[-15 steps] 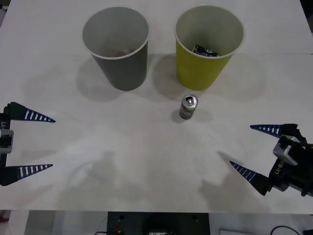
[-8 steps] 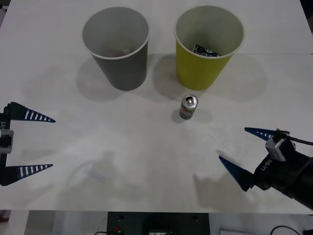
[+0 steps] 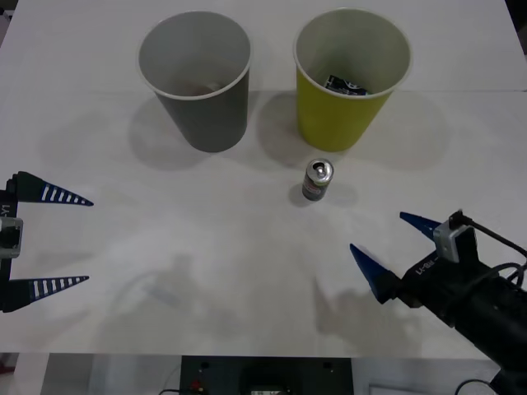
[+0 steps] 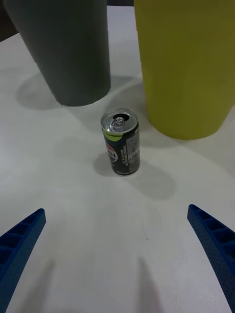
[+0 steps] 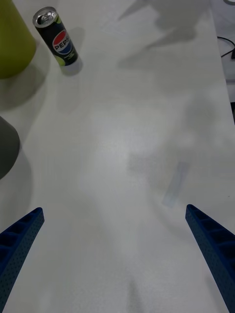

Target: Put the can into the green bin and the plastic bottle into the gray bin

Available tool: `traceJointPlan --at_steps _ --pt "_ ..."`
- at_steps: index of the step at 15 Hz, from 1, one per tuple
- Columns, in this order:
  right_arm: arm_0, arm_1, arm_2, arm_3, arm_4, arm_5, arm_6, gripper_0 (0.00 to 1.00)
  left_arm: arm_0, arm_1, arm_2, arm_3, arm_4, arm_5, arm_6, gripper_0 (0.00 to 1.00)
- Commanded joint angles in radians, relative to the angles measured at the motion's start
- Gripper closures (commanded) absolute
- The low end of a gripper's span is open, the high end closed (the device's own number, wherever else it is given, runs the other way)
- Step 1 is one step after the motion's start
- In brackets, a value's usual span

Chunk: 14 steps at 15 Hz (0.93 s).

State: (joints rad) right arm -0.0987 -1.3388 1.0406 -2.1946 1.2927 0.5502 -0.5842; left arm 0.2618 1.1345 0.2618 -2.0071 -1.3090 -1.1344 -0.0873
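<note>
The can [image 3: 317, 179] is small and dark with a silver top, and it stands upright on the white table just in front of the green bin [image 3: 352, 78]. The gray bin [image 3: 196, 80] stands to that bin's left. My right gripper [image 3: 394, 240] is open at the front right of the table, its blue fingers pointing toward the can from a short way off. In the right wrist view the can [image 4: 121, 142] sits ahead between the spread fingers. My left gripper [image 3: 72, 240] waits open at the left edge. The left wrist view shows the can [image 5: 56, 42] far off. The plastic bottle is out of view.
A dark item lies inside the green bin [image 3: 346, 85]. Something brownish lies at the bottom of the gray bin [image 3: 198, 85]. A strip of clear tape [image 5: 175, 183] lies flat on the table near the left gripper. The table's front edge [image 3: 247, 354] runs close to both arms.
My right gripper has moved left and forward toward the can, with its arm swinging in over the table's front right corner. The left arm and the can have stayed put.
</note>
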Motion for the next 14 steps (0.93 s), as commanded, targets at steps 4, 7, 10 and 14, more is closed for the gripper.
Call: traceJointPlan --at_steps 4,7,10,14 --pt "-0.239 0.13 0.288 0.156 0.031 0.212 -0.046 0.0 0.0 0.0 0.0 0.0 0.0 0.0 0.0 0.0" --pt "-0.299 0.207 0.335 0.242 0.033 0.252 -0.055 0.0 0.0 0.0 0.0 0.0 0.0 0.0 0.0 0.0" --pt "-0.325 0.274 0.345 0.308 0.039 0.283 -0.068 0.0 0.0 0.0 0.0 0.0 0.0 0.0 0.0 0.0" --pt "-0.403 0.374 0.437 0.421 0.042 0.395 -0.098 0.0 0.0 0.0 0.0 0.0 0.0 0.0 0.0 0.0"
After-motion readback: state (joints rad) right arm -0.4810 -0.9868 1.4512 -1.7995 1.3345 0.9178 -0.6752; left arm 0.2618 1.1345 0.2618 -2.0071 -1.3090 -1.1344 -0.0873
